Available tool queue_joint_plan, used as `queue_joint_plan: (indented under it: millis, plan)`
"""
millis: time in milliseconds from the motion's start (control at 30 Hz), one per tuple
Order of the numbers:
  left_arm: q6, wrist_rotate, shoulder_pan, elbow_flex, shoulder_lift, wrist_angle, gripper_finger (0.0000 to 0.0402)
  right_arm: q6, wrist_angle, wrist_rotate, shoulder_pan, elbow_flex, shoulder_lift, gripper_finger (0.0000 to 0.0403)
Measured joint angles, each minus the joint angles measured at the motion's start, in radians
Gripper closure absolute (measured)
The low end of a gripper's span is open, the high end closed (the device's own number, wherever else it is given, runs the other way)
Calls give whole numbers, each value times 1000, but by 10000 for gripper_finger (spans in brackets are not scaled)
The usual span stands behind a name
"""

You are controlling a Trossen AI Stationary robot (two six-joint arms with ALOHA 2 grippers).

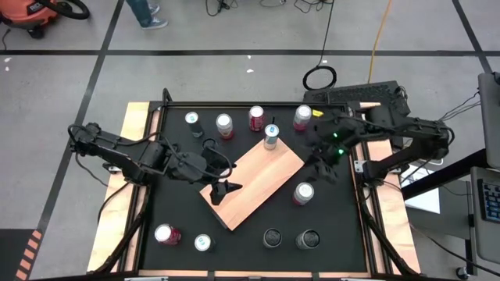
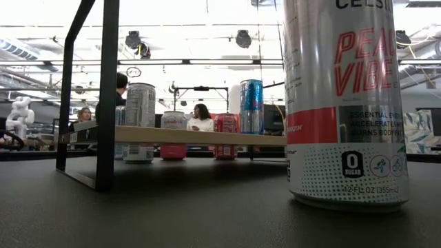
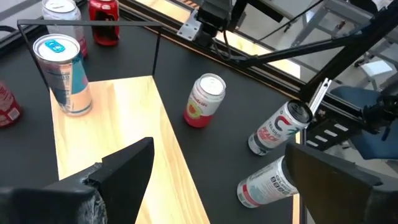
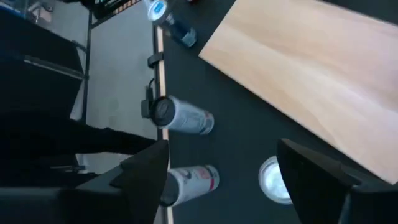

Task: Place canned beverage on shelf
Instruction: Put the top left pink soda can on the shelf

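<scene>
The shelf [image 1: 254, 183] is a light-brown board lying askew in the middle of the black table; in the low view the shelf [image 2: 200, 136] stands raised on thin black legs. A blue can [image 1: 271, 136] stands upright on its far corner, also seen as the blue can [image 3: 62, 71]. My left gripper [image 1: 223, 185] hovers open above the shelf's near-left part, with nothing between its fingers [image 3: 124, 174]. My right gripper [image 1: 324, 160] hangs open above the table just off the shelf's right edge. A white-and-pink can [image 1: 303, 193] stands below it, its top [image 4: 273, 180] showing between the fingers.
Cans stand along the table's far side [image 1: 225, 125], [image 1: 256, 117], [image 1: 303, 115], with a small one [image 1: 192, 119]. More stand along the near side [image 1: 166, 234], [image 1: 202, 243], [image 1: 272, 237], [image 1: 307, 238]. One big can [image 2: 344, 103] stands close to the low camera.
</scene>
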Motion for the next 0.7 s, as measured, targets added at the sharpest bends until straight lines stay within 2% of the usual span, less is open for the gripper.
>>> queue_joint_plan:
  millis: [233,400,533,700]
  plan:
    - [-1,29,-17,15,0,0,36,15,-12,102,126,0,-30,155]
    - [-34,16,-39,30,0,0,36,5,-34,125,165,0,-50,172]
    - [-102,9,-68,34,0,-11,36,4,-79,126,180,0,-66,183]
    - [-228,27,-121,34,0,-100,36,7,-114,126,193,0,-74,190]
